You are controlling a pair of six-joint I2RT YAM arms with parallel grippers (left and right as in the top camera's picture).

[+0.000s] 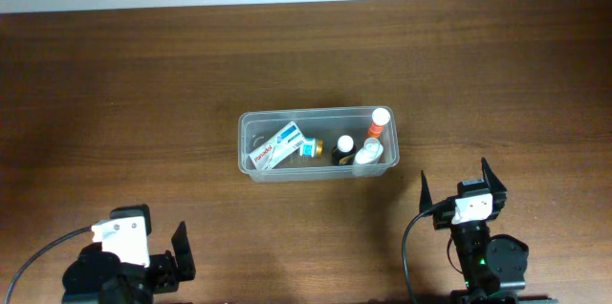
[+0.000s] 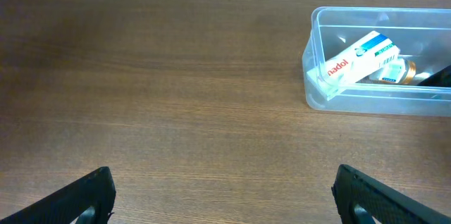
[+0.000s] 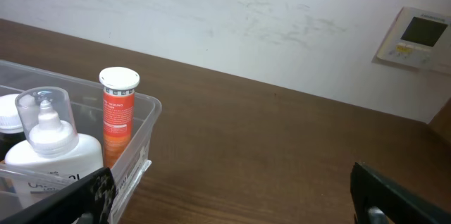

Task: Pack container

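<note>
The clear plastic container [image 1: 250,128] sits at the table's middle. It holds a white and blue box [image 1: 279,147], a small amber bottle [image 1: 313,148], a dark bottle with a white cap [image 1: 343,149], a white spray bottle [image 1: 366,157] and an orange tube [image 1: 378,122]. The left wrist view shows the container's left end [image 2: 315,62] with the box [image 2: 356,56]. The right wrist view shows its right end [image 3: 144,122], the orange tube [image 3: 118,115] and the spray bottle [image 3: 49,146]. My left gripper [image 1: 163,256] and right gripper [image 1: 457,182] are open and empty, near the front edge.
A pale wall [image 3: 211,13] with a white wall panel [image 3: 416,37] rises behind the table's far edge. Bare brown wood [image 1: 143,84] surrounds the container.
</note>
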